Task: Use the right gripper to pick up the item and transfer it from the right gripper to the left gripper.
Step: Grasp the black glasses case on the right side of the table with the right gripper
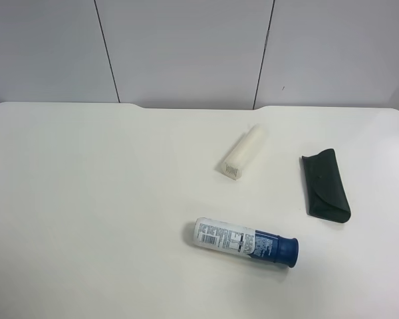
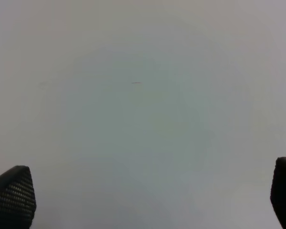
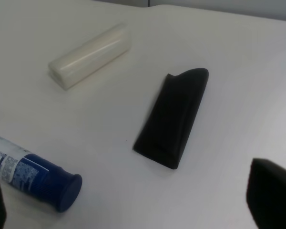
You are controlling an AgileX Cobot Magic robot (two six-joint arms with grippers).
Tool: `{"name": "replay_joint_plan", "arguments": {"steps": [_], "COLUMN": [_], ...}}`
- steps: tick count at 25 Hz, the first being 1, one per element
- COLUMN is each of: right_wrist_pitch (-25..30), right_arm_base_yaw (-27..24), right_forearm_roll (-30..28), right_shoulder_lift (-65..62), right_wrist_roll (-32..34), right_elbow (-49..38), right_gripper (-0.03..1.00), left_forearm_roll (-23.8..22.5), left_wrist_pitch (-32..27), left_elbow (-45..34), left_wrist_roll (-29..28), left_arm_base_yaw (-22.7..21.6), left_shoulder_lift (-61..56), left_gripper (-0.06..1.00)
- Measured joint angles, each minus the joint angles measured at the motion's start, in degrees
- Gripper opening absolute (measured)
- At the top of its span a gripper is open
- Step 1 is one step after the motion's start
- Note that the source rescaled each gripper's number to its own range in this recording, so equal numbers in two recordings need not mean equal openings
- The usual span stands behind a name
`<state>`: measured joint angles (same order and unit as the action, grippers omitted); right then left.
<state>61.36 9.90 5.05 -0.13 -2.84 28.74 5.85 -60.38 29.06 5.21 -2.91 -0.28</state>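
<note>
Nothing lifted yet: the black-green, wedge-shaped soft glasses case [image 1: 326, 186] lies flat at the right of the white table [image 1: 86, 199], untouched. The black right gripper [image 3: 133, 207] hovers near it, spread wide and empty. The black left gripper [image 2: 148, 198] gapes over bare tabletop. Pick-up and handover both remain.

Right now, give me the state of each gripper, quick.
Left gripper: open, holding nothing.
Right gripper: open, empty; the glasses case lies apart from it.

Found black-green glasses case [image 1: 326, 185] lying flat on worktop [image 1: 86, 199], flap folded over, untouched; right tool [image 3: 133, 205] and left tool [image 2: 148, 195] spread wide, empty.
</note>
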Motion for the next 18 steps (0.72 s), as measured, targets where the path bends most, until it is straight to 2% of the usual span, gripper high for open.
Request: {"name": "replay_joint_plan", "arguments": {"steps": [18], "right_wrist_pitch": [0.0], "right_arm_base_yaw": [0.0], "right_forearm_roll": [0.0], "right_shoulder_lift": [0.0], "right_wrist_roll": [0.0], "right_elbow": [0.0], "right_gripper": [1.0], "left_forearm_roll": [0.0], "left_wrist_pitch": [0.0], "left_elbow": [0.0], "left_wrist_roll": [0.0], "left_arm_base_yaw": [0.0], "left_shoulder_lift": [0.0], "left_gripper": [1.0]}}
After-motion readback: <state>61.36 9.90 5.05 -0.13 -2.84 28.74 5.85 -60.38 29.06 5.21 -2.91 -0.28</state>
